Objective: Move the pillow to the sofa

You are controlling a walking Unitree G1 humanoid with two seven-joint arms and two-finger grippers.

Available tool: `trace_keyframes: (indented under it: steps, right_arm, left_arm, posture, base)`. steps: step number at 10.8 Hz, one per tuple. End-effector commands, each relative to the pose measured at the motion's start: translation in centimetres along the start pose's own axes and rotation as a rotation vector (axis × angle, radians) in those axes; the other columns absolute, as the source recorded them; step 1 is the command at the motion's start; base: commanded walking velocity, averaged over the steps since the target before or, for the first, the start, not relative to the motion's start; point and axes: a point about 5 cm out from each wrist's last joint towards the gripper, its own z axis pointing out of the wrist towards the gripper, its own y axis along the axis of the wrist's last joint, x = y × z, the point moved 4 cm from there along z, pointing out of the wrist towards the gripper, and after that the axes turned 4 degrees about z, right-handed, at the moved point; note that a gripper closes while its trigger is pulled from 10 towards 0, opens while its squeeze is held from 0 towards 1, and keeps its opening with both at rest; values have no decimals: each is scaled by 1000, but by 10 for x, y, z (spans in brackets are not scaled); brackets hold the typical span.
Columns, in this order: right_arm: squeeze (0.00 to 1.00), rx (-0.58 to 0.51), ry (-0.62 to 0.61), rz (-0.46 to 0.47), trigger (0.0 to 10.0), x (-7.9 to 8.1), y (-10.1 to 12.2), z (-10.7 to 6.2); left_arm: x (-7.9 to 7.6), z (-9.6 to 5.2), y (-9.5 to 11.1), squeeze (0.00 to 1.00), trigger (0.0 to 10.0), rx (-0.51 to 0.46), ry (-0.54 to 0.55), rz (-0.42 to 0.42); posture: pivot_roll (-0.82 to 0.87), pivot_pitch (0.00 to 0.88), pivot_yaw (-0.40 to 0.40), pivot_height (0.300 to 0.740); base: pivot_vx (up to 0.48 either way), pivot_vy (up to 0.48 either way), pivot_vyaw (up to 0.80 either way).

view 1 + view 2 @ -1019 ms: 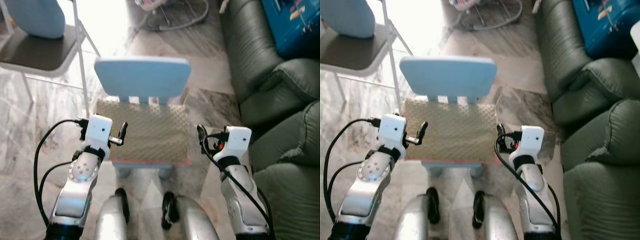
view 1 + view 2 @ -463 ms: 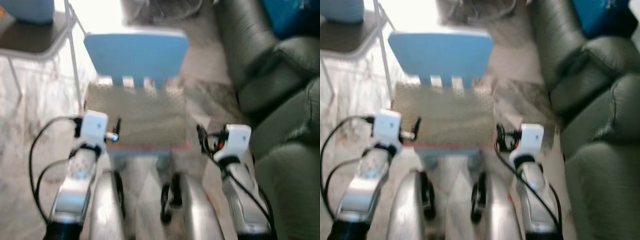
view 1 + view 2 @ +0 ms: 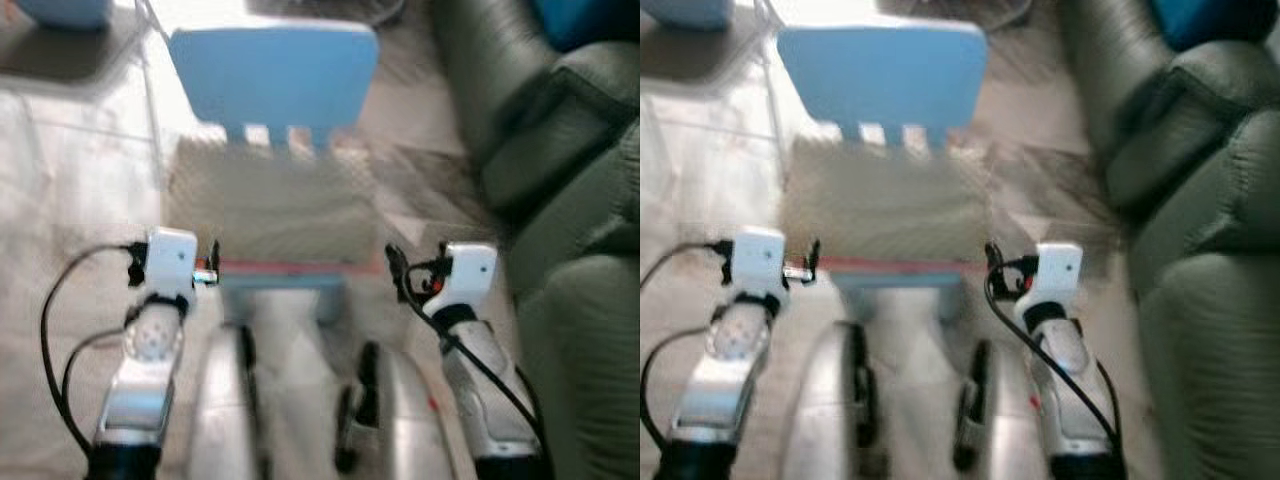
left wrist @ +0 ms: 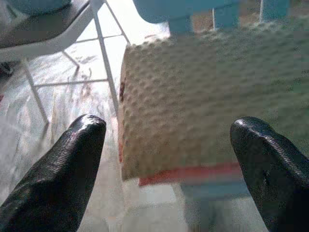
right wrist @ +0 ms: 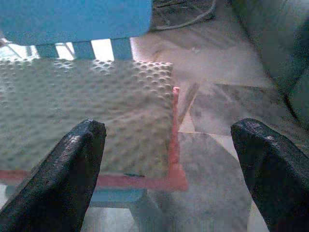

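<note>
Both claws, left claw [image 4: 166,159] and right claw [image 5: 169,159], gape wide and empty beside the bumpy tan pillow [image 3: 270,210] (blurry, seemingly on a blue chair [image 3: 272,70]).

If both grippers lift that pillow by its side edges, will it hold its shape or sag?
The pillow looks thick and dimpled like foam, so probably light and squashy. It spans the whole chair seat, so its middle may sag. The textured cover should resist slipping.

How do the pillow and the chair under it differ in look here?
The pillow is beige with a dimpled surface; the chair is smooth light blue. The pillow lies flat on the seat, while the chair's backrest rises behind it. Both sit between the open left gripper and right gripper.
</note>
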Motion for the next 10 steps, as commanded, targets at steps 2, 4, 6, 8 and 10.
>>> trace_keyframes:
  steps: [2, 4, 6, 8, 10]
  right_arm:
    - [1000, 0, 9, 21, 10000, -1, -1, -1]
    - [0, 4, 64, -21, 10000, 8, -1, 0]
    - [0, -5, 89, 9, 10000, 12, 1, 0]
    - [0, -4, 91, 7, 10000, 12, 1, 1]
    - [0, -7, 95, 4, 10000, 13, 1, 2]
  left_arm:
    - [5, 2, 2, 1000, 10000, 0, 24, 17]
    - [5, 4, 1, 0, 10000, 10, 33, 29]
    - [9, 5, 3, 0, 10000, 2, 52, 26]
    - [12, 7, 4, 0, 10000, 1, 70, 38]
    - [15, 8, 5, 0, 10000, 0, 102, 75]
  posture:
    - [0, 282, -64, 610]
    - [-1, 280, -65, 605]
    - [-3, 281, -66, 570]
    - [-5, 284, -64, 540]
    - [-7, 288, -64, 535]
  base:
    - [0, 0, 0]
    - [0, 0, 0]
    - [0, 0, 0]
    - [0, 0, 0]
    - [0, 0, 0]
